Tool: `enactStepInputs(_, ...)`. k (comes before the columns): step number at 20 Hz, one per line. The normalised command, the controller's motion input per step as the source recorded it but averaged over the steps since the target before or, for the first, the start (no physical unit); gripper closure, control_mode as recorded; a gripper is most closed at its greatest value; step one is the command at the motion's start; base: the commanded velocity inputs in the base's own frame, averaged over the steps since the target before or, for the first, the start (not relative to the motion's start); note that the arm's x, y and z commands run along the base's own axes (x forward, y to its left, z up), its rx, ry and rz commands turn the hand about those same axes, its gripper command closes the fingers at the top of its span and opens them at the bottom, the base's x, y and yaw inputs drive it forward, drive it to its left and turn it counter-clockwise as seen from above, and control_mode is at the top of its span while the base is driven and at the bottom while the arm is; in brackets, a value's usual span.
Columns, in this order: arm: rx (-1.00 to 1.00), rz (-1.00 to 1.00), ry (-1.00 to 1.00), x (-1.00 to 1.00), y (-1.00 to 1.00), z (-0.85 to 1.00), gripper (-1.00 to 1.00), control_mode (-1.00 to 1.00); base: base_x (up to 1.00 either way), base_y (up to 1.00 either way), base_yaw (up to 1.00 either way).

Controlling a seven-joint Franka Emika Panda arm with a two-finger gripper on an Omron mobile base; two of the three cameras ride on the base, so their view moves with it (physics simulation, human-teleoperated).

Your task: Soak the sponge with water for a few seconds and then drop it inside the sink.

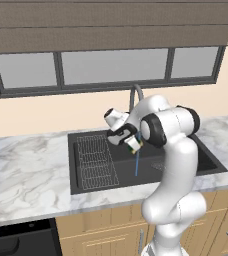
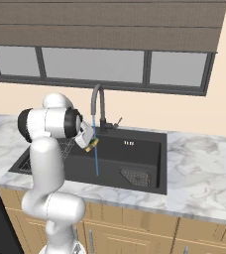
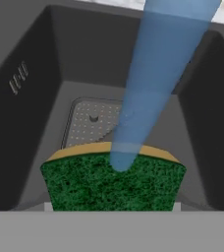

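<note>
Marble counter (image 1: 26,165) runs under a wide window (image 2: 95,64), with a black sink (image 2: 149,136) set into it; my arm reaches over the basin from the front edge. My gripper (image 1: 130,140) is clamped on the sponge (image 3: 113,179), fingers pressed against its two short sides, so the block sits crosswise between them. From the hand camera the green scouring face is turned toward the lens, with the yellow base showing as a thin band along its far edge. I hold it directly beneath the faucet (image 2: 96,101), and the water (image 3: 153,83) comes down as a straight pale-blue stream that meets the sponge near the middle of its upper edge. Reason for this pose: centred under the spout, the stream strikes the sponge itself rather than my fingers or the basin floor. In both base views the stream carries on below my hand to the sink bottom, so part of it seems to pass the block. To one side of the sponge lies the drain (image 3: 92,123); the wire rack (image 1: 96,162) lies to the other side of the basin, close to my hand. Holding over the open part of the basin means a later release should land the sponge inside the sink, off the rack. Judgement: soaking step in hand, drop not yet done. Risk: a wet sponge may slip between my fingers.
</note>
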Motion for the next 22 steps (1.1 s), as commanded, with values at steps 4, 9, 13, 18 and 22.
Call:
enactStepInputs(4,0.0,0.0,0.0,0.19,0.0,-0.08,1.0,-1.0,0.0,0.0,0.0)
enactStepInputs(9,0.0,0.0,0.02,-0.01,0.0,0.0,1.0,-1.0,0.0,0.0,0.0)
enactStepInputs(13,0.0,0.0,0.03,-0.06,0.0,0.0,1.0,-1.0,0.0,0.0,0.0)
enactStepInputs(18,0.0,0.0,0.05,-0.06,0.0,0.0,1.0,-1.0,0.0,0.0,0.0)
enactStepInputs(22,0.0,0.0,0.05,0.0,0.0,-0.01,1.0,-1.0,0.0,0.0,0.0)
